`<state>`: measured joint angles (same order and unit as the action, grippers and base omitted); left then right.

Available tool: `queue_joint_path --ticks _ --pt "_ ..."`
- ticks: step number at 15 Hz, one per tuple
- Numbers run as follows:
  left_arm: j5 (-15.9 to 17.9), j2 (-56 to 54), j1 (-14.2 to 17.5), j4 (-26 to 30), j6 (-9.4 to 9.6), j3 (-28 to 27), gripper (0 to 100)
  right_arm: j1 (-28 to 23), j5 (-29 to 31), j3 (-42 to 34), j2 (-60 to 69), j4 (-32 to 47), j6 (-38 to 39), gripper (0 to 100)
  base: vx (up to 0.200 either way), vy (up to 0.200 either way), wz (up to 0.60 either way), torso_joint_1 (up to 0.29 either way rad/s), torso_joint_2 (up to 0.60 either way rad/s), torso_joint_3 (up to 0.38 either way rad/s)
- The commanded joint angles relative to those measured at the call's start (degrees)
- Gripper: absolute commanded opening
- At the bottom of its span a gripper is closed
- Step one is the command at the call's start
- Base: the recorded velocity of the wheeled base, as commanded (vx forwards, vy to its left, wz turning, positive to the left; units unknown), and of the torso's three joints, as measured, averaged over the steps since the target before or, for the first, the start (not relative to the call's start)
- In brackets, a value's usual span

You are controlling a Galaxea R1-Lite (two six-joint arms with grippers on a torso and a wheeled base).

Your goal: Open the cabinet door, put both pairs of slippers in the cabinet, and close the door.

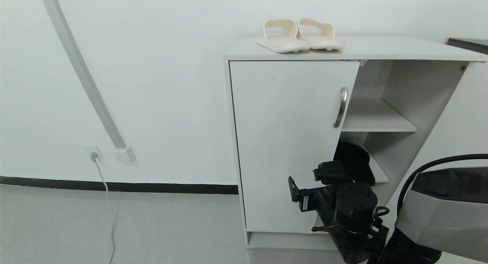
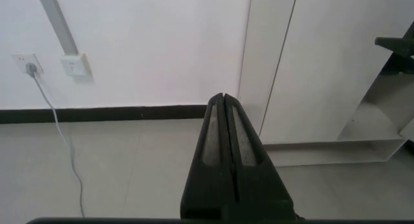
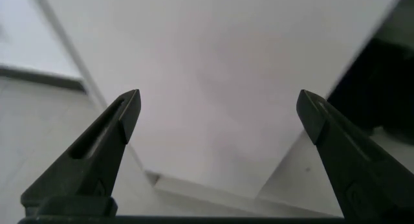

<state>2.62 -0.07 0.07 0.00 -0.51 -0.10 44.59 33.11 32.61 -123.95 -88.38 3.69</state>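
Grey floor, white wall, and a white cabinet whose door stands open.
My left gripper is pinched together, empty; my right gripper gapes wide, empty, near the door; cream slippers sit on top.

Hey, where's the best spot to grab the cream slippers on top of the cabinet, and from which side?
Likely the arched straps of the cream slippers, from the front: the arches open toward the robot, so each strap can be pinched between top and underside.
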Motion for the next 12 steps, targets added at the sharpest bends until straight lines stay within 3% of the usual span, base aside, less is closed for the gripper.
queue_joint_path --ticks 1,12 --pt "0.10 0.07 0.01 -0.09 -0.02 0.01 0 0.23 -0.06 0.00 0.03 0.05 0.00 100 0.000 0.000 0.00 0.036 -0.55 -0.373" --pt "0.10 0.07 0.01 -0.09 0.07 0.01 0 0.14 -0.06 -0.79 0.03 0.05 0.00 100 0.000 0.000 0.00 0.118 -0.47 -0.339"
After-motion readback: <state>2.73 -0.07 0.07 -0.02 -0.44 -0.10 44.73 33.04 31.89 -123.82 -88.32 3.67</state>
